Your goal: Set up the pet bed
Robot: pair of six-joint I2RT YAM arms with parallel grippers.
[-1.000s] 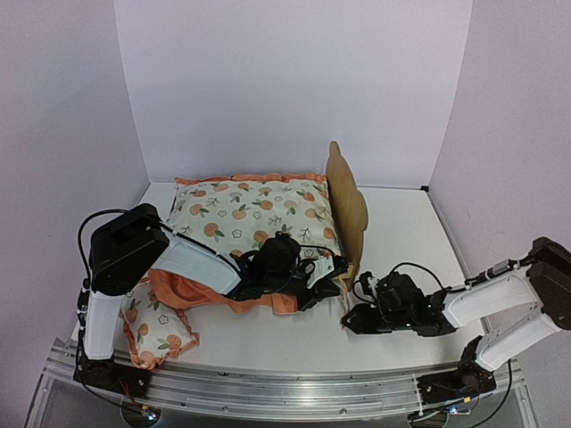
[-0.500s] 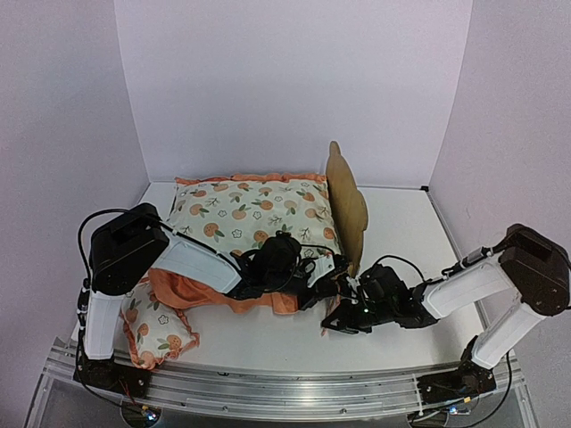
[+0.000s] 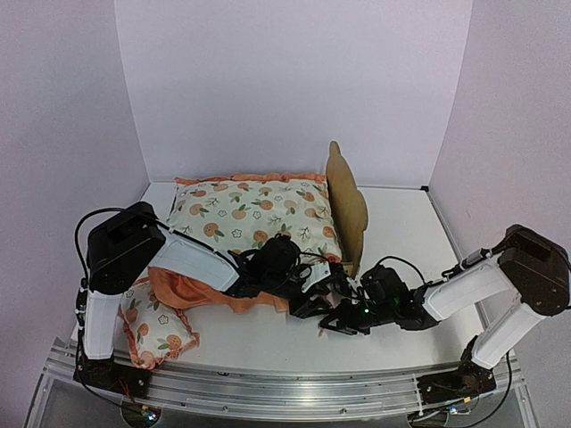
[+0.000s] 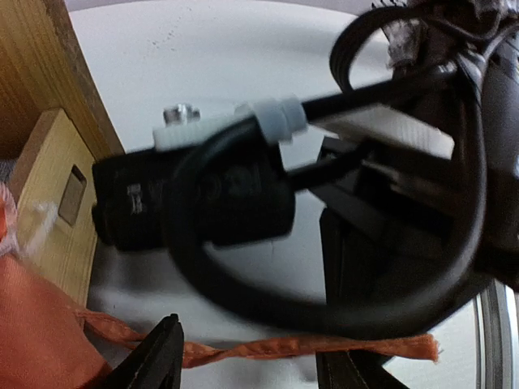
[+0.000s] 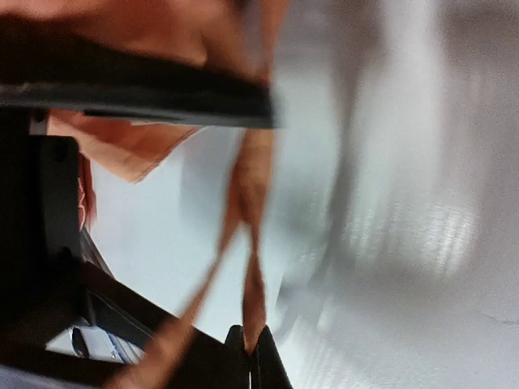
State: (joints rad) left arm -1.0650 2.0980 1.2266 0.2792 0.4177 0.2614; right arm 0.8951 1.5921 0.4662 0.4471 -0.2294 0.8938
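Note:
The pet bed's plywood headboard (image 3: pixel 348 209) stands on edge, and its wood (image 4: pixel 45 97) fills the left of the left wrist view. The fruit-print cushion (image 3: pixel 254 214) leans against it, orange ruffle (image 3: pixel 192 290) toward me. A thin orange tie string (image 4: pixel 324 347) from the cushion runs across between the fingers of my left gripper (image 4: pixel 251 366), which is open and not pinching it. My right gripper (image 5: pixel 253 350) is shut on that orange string (image 5: pixel 253 292) at its tips. Both grippers (image 3: pixel 312 301) (image 3: pixel 328 323) meet just in front of the headboard's near end.
A small fruit-print pillow (image 3: pixel 156 330) lies at the near left by the left arm's base. The right arm's wrist camera and black cable (image 4: pixel 203 203) hang close in front of the left gripper. White walls close in the table on three sides.
My right gripper moved a little left and shut on the orange string. My left gripper opened and let that string go.

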